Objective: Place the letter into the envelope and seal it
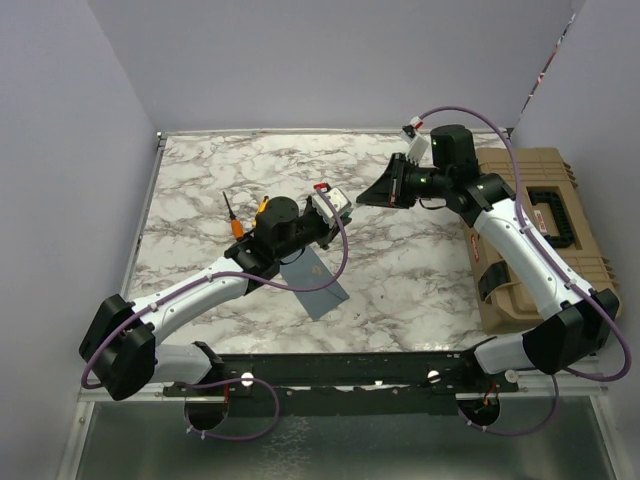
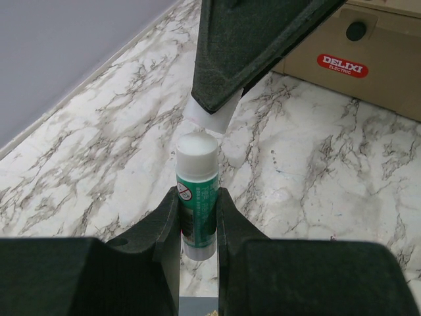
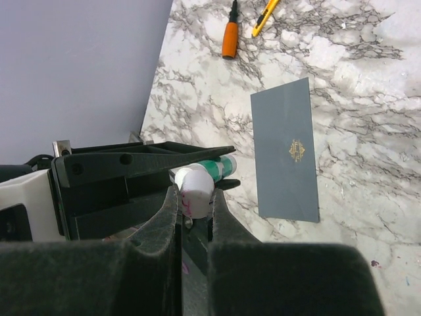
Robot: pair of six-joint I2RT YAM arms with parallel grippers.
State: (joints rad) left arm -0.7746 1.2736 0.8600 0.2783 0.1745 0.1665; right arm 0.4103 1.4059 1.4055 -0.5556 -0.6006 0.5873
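Observation:
The grey-blue envelope (image 1: 316,283) lies flat on the marble table, a small gold mark on its upper face (image 3: 286,151); no open flap shows. The cream letter is not in view. My left gripper (image 1: 332,208) is shut on a green-and-white glue stick (image 2: 197,197), held above the table. My right gripper (image 1: 375,195) meets it from the right and is shut on the stick's white cap (image 3: 195,191). In the left wrist view the cap (image 2: 209,117) sits tilted just at the stick's white tip; I cannot tell whether they touch.
An orange-handled screwdriver (image 1: 232,215) and a yellow tool (image 1: 262,205) lie left of the left gripper. A tan toolbox (image 1: 530,230) stands along the table's right side. Grey walls close off the back and left.

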